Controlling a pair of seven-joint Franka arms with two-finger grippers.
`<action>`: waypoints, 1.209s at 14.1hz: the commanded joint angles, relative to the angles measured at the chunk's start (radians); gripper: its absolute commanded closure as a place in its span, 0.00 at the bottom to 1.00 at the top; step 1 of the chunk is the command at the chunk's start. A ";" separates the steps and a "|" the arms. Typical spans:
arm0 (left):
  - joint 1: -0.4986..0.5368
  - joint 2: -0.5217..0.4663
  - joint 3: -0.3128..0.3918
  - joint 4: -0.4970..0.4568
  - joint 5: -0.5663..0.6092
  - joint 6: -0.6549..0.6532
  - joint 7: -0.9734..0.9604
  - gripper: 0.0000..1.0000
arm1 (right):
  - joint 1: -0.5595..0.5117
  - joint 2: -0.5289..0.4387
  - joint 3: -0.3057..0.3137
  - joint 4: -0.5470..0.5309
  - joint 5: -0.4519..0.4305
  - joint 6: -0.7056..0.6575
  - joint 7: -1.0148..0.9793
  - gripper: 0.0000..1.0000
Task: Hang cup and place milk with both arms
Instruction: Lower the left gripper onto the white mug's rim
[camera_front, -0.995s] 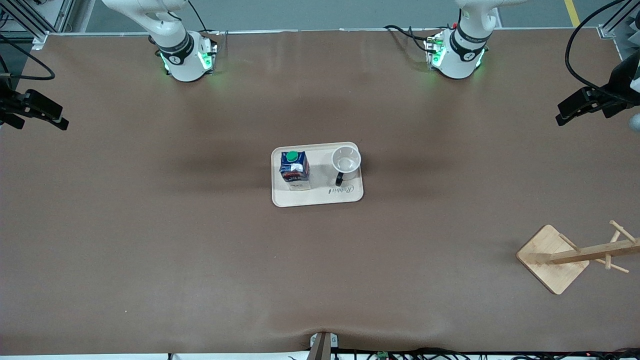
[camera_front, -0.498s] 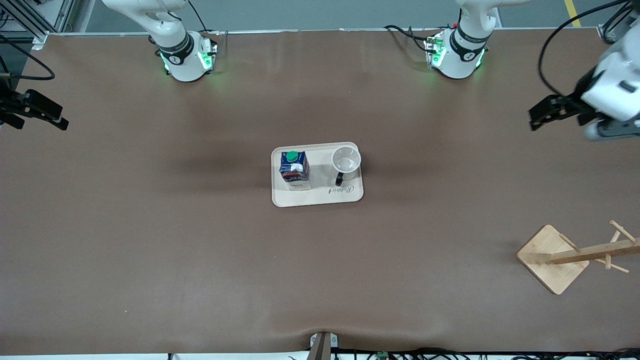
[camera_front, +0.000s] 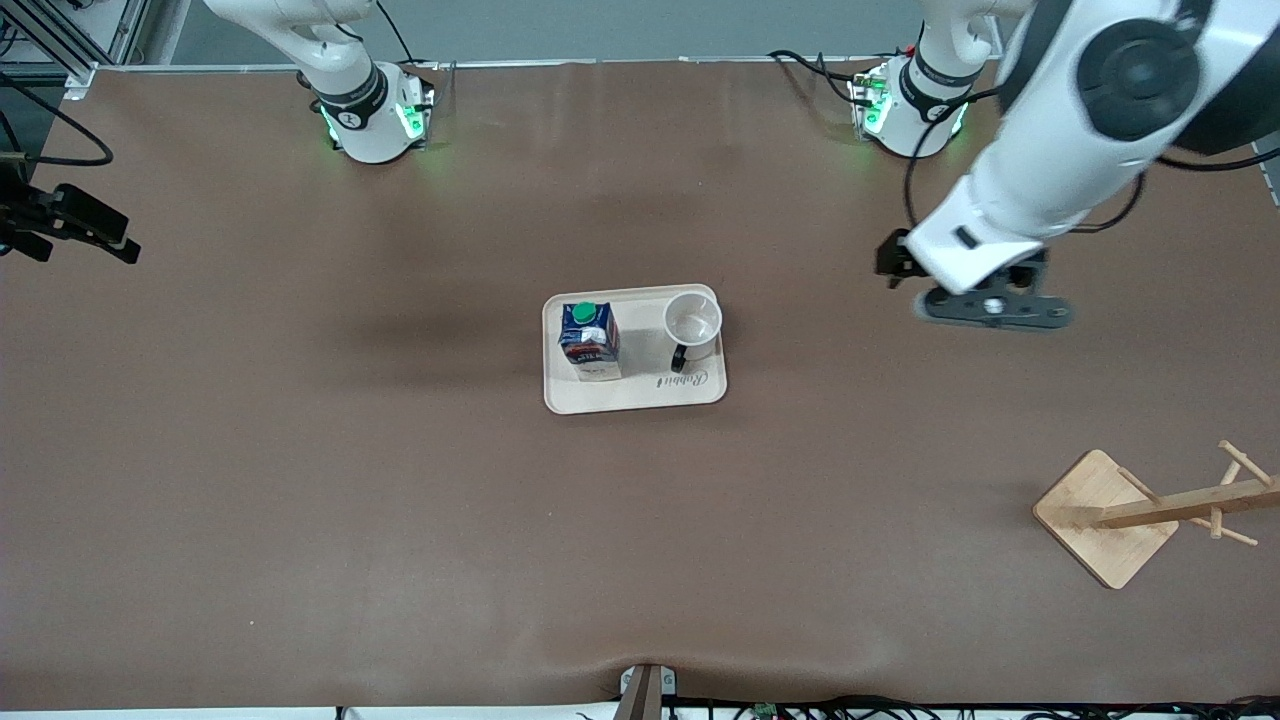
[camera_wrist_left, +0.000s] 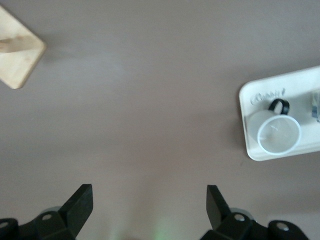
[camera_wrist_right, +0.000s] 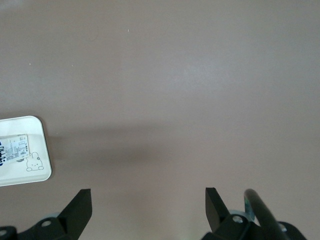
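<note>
Cup (camera_front: 692, 324): stood upright on the cream tray (camera_front: 634, 395) at the centre of the front view, black handle (camera_front: 679, 357) pointing toward the front camera; empty inside.
Milk (camera_front: 588, 340): dark-blue carton with green cap, upright on the same tray, beside the cup toward the right arm's end, a gap between them.
Left gripper (camera_wrist_left: 149, 210): hung over bare brown table, upper right of the front view, between its base and the tray; fingers spread wide, holding nothing.
Right gripper (camera_wrist_right: 148, 212): at the front view's left edge over bare table; fingers wide apart, empty.
Wooden cup rack (camera_front: 1150, 515): lower right of the front view, well apart from the tray.
</note>
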 joint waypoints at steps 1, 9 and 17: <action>-0.079 0.077 0.001 0.025 0.020 0.025 -0.006 0.00 | -0.016 0.011 0.012 0.026 -0.010 -0.018 -0.005 0.00; -0.250 0.261 0.003 0.022 0.022 0.232 -0.038 0.00 | -0.019 0.020 0.012 0.024 0.003 -0.019 -0.009 0.00; -0.302 0.465 0.001 0.014 0.030 0.407 -0.049 0.05 | -0.009 0.057 0.010 0.015 0.008 -0.057 -0.002 0.00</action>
